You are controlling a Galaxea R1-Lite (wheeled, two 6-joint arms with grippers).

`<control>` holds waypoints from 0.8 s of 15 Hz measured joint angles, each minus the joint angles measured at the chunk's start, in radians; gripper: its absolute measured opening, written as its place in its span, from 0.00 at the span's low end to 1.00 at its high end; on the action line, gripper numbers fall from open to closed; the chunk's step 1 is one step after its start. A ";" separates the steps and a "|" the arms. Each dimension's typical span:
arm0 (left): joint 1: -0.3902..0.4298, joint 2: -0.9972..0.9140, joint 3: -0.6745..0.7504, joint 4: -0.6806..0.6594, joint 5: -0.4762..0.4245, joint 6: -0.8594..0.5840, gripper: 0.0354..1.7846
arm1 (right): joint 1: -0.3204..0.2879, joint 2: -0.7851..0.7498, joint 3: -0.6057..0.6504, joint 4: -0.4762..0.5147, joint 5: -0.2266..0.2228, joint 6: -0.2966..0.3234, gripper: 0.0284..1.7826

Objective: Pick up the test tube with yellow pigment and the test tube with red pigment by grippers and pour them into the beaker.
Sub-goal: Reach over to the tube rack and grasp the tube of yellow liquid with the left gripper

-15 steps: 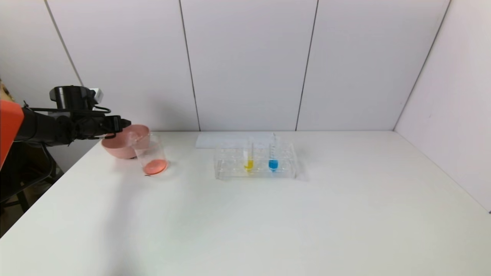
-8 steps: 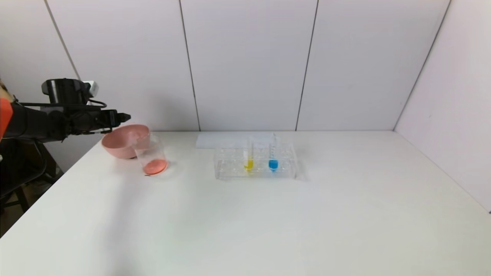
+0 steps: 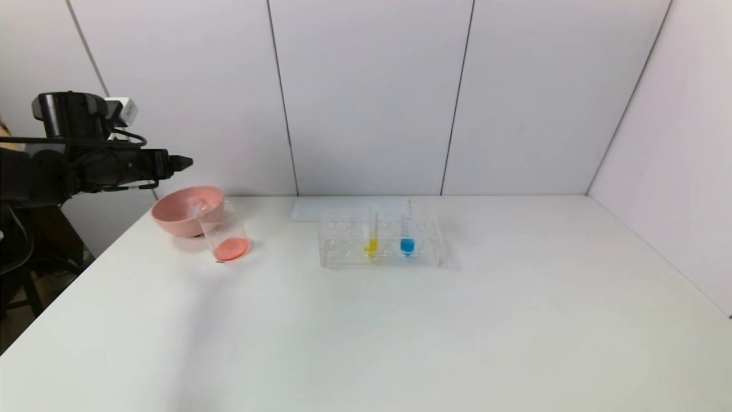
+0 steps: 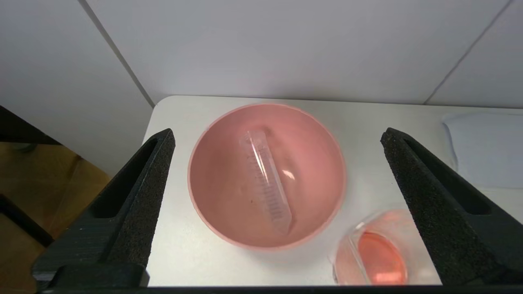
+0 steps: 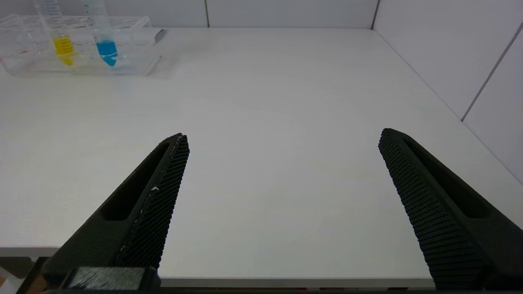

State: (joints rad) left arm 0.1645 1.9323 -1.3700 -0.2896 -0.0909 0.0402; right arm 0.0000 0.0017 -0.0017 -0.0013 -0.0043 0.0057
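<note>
Here the left gripper [image 4: 278, 204], jaws wide and empty, hovers above the pink bowl [image 3: 171, 220] holding the emptied test tube with red pigment [image 4: 267, 181] at the table's [image 3: 366, 332] far left corner. The beaker [image 3: 226, 234] beside it holds red liquid. The next step is judged to be the test tube with yellow pigment [image 3: 370, 237], upright in the rack [image 3: 343, 252] near the far edge. The right gripper [image 5: 282, 204] waits open at the near edge.

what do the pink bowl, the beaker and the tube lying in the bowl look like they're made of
Pink bowl: opaque, smooth, with a soft highlight, probably plastic.
Beaker: clear and thin-walled, glass or clear plastic; the look leaves it open.
Empty tube in the bowl: see-through, slightly cloudy, with printed graduations, likely plastic.
</note>
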 joint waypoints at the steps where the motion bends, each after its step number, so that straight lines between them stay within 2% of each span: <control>1: -0.016 -0.043 0.039 -0.001 0.001 -0.001 0.99 | 0.000 0.000 0.000 0.000 0.000 0.000 0.95; 12: -0.198 -0.508 0.418 0.000 0.000 0.004 0.99 | 0.000 0.000 0.000 0.000 0.000 0.000 0.95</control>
State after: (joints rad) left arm -0.0336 1.4245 -0.9519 -0.2896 -0.0913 0.0440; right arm 0.0000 0.0017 -0.0017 -0.0013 -0.0043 0.0057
